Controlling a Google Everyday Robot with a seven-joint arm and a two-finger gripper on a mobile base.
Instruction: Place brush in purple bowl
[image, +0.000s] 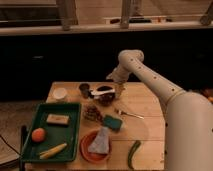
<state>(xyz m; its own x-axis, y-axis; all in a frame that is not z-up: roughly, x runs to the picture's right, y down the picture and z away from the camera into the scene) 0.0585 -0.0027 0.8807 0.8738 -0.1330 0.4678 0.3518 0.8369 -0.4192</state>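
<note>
The purple bowl (106, 99) stands on the wooden table (150, 107), near its far edge. The brush (100, 92) lies across the top of the bowl, with its whitish handle to the left and its dark head over the middle. My gripper (119, 89) is at the bowl's right rim, just right of the brush head, and the white arm reaches down to it from the right. The gripper's body hides whether it touches the brush.
A small dark cup (85, 90) and a white cup (59, 93) stand left of the bowl. A green tray (29, 131) holds an orange and other food. In front of the bowl are a brown clump (91, 113), a green sponge (113, 122), a silver fork (129, 114), an orange plate (85, 150) with a pale cloth, and a green pepper (134, 153).
</note>
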